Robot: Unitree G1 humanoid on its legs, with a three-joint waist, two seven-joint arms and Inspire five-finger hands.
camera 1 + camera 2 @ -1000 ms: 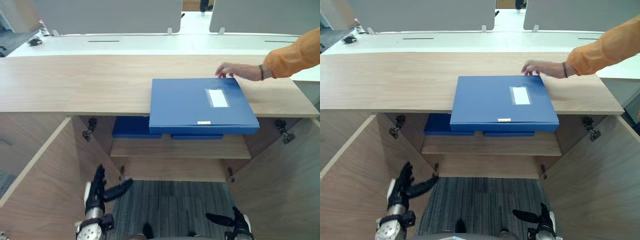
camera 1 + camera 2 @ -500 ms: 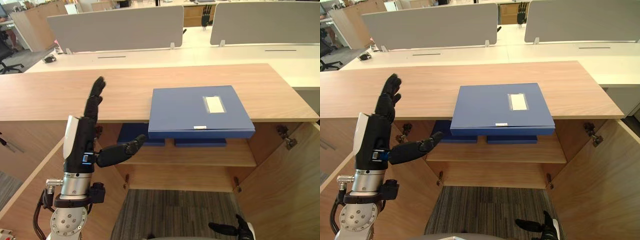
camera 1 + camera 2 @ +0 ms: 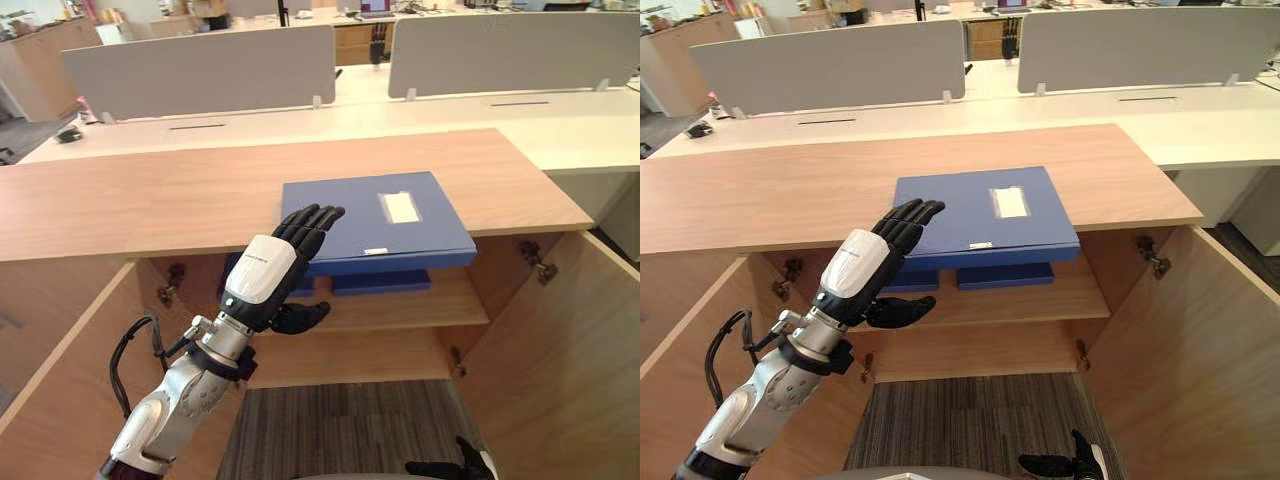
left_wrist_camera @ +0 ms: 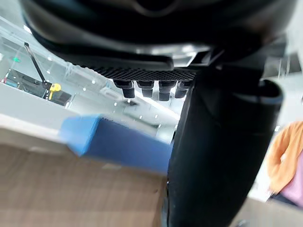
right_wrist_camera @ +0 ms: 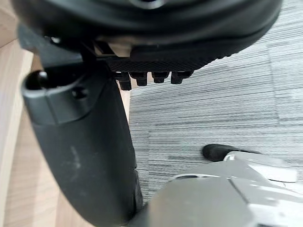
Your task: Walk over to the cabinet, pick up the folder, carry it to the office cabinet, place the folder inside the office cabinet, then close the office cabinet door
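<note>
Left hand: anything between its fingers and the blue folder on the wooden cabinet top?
Nothing: in the left eye view the left hand's straight fingers overlap the flat blue folder's near left corner.

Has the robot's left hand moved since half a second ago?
Yes. The left hand has moved right, toward the blue folder: earlier it stood apart to the folder's left, now its fingers overlap the left front corner.

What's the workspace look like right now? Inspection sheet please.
surface: wooden cabinet top, both doors open.
job's things: blue folder flat on the top, front edge overhanging; other folders on the shelf below.
clutter: nothing seen.
hands: left hand open, raised at the folder's left front corner, contact unclear; right hand open, low over the carpet.
cables: black cable looping beside the left arm near the wrist.
surroundings: desks with grey screens behind; person's orange sleeve in left wrist view.
</note>
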